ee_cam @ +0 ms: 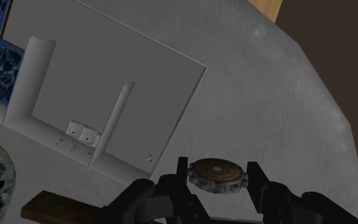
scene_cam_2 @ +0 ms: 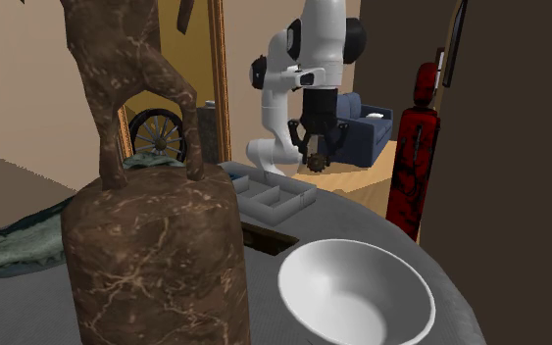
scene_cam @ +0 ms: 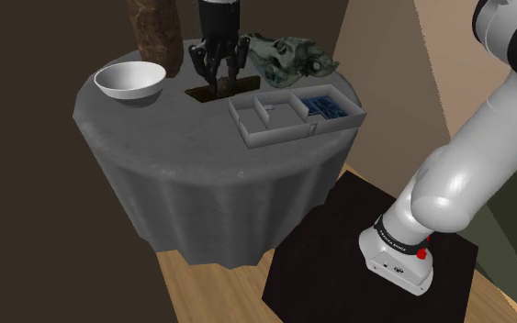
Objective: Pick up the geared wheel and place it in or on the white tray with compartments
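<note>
Currently noted clasping the small grey-toothed, bronze-faced geared wheel between both fingers of the all-black two-finger gripper, raised over the grey-clothed round table, with the white compartmented tray just beside it toward the shoulder view's right and nearer the stand.

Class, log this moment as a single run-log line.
phase: carry | gripper: shut on geared wheel | wheel: above table | white tray: wheel not yet inside
</note>
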